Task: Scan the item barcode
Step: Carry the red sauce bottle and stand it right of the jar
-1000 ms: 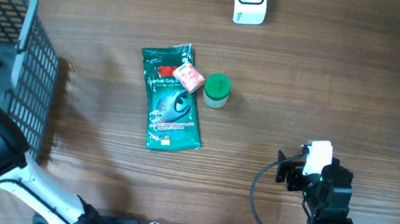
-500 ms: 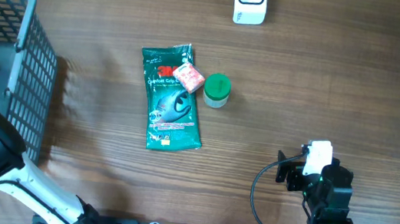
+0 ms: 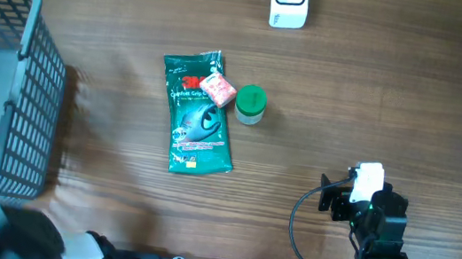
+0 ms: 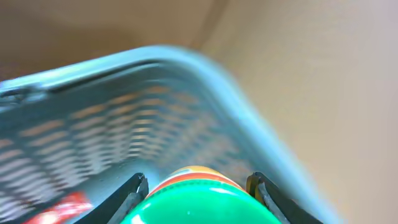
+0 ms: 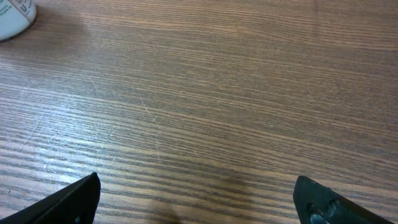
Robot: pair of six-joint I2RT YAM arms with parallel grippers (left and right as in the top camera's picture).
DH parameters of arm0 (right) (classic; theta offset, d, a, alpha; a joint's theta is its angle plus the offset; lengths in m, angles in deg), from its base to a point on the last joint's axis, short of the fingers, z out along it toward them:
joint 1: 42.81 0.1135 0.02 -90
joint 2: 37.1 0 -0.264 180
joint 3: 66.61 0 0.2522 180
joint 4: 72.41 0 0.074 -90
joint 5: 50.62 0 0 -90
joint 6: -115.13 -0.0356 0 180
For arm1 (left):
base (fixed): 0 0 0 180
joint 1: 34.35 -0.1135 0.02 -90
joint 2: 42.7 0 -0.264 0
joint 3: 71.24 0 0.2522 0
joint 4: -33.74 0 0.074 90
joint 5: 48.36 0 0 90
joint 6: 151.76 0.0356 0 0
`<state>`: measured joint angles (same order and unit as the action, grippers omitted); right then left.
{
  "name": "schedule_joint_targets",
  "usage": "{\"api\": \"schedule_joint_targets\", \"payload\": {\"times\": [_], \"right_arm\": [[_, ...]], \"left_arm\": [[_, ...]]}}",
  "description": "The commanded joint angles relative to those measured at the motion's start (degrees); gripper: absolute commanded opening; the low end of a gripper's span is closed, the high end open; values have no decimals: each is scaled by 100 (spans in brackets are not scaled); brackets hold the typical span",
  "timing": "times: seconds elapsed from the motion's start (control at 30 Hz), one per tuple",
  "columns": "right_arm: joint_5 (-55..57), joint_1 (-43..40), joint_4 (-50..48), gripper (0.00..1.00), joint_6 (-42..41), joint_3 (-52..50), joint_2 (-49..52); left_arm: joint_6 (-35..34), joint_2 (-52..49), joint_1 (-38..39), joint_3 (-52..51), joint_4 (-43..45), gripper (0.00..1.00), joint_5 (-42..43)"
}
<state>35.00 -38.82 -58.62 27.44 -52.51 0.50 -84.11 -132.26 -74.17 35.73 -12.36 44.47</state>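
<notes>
The left hand (image 4: 196,185) is clenched on a green-capped container (image 4: 199,204) with an orange band, one finger pressed to each side. Just beyond this hand is the grey mesh basket (image 4: 186,93), smeared by blur, with a red packet (image 4: 65,206) low inside it and plain beige behind.

The right hand (image 5: 199,198) hovers released, jaws spread wide over bare table (image 5: 205,93), a brown wood grain running crosswise with fine scratches. Ahead of it and off to its left lie a green pouch (image 3: 197,125), a small pink box (image 3: 217,89) resting on the pouch's upper corner, and a green-lidded jar (image 3: 250,103) just beside the box. Far beyond that hand, at the table's far edge, stands the white scanner (image 3: 289,1).
</notes>
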Motion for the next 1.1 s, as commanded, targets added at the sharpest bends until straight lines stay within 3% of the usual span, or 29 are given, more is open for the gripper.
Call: {"api": "schedule_joint_targets", "payload": {"times": [0.0,0.23,0.5,0.7,0.8,1.07], "right_arm": [[57,17,-9,100,59,-4,-24],[57,17,-9,100,59,-4,-24],[57,17,-9,100,59,-4,-24],[57,17,-9,100,59,-4,-24],[57,17,-9,100,59,-4,-24],[57,17,-11,100,59,-4,-24]], "left_arm": [[-407,1016,809,57,138,45,1434],[-380,1408,3703,57,505,45,1266],[-195,140,6251,57,566,46,304],[-17,-1150,7158,57,737,47,-581],[-17,-1692,7394,57,831,47,-570],[417,-2105,8188,55,680,47,-691]]}}
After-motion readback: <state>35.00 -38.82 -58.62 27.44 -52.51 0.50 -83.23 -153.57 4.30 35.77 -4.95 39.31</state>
